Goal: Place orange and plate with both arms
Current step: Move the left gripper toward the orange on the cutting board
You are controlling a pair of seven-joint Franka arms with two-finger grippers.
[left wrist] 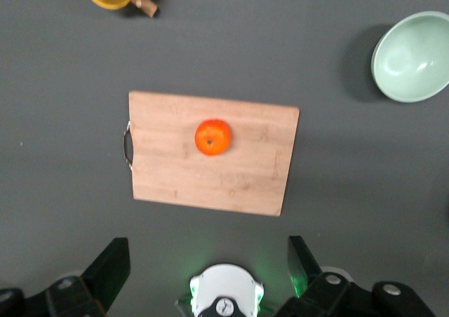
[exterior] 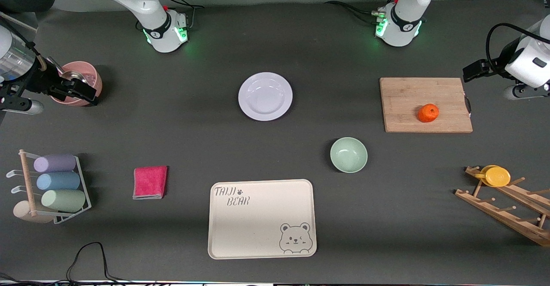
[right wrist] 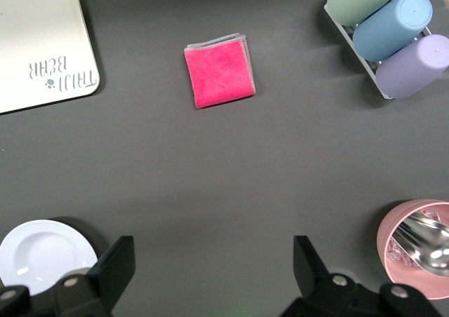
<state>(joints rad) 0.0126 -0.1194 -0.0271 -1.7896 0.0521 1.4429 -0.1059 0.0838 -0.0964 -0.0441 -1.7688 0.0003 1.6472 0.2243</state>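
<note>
Two tools hang spread apart and empty, high at either end of the worktop (exterior: 300,45): the left tool (left wrist: 207,271) over the cutting board (exterior: 425,104), the right tool (right wrist: 214,271) near the pink cup (exterior: 79,81). The orange (exterior: 428,113) sits on the board, within the left arm's reach; the plate (exterior: 265,96) lies mid-worktop, farther from the camera than the bear tray (exterior: 262,218), the probable destination. The dark matte surface appears level and dry.

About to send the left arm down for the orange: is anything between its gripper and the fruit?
Nothing visible. The small bright-orange fruit sits alone on the wooden cutting board, with the open left gripper hanging above.
</note>
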